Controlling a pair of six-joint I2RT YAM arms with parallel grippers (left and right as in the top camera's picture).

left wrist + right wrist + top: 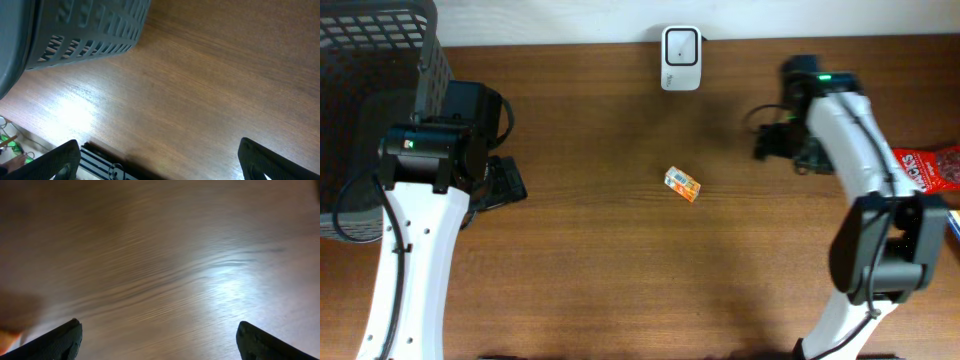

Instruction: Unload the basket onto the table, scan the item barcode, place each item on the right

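Observation:
The item, a small orange box (pixel 683 184), lies flat on the wooden table near the middle, apart from both arms. A white barcode scanner (pixel 680 58) stands at the table's far edge, straight behind the box. My left gripper (pixel 505 180) hovers at the left beside the basket; in the left wrist view (pixel 160 165) its jaws stand wide open over bare wood. My right gripper (pixel 770 140) sits at the far right, right of the scanner; in the right wrist view (pixel 160 342) it is open too, holding nothing. The box appears only as an edge at the bottom left of the right wrist view.
A dark plastic basket (pixel 370 60) fills the far left corner, and its slotted wall (pixel 75 30) looms close to the left gripper. A red snack packet (pixel 930 168) lies at the right edge. A striped strip (pixel 100 165) runs under the left fingers.

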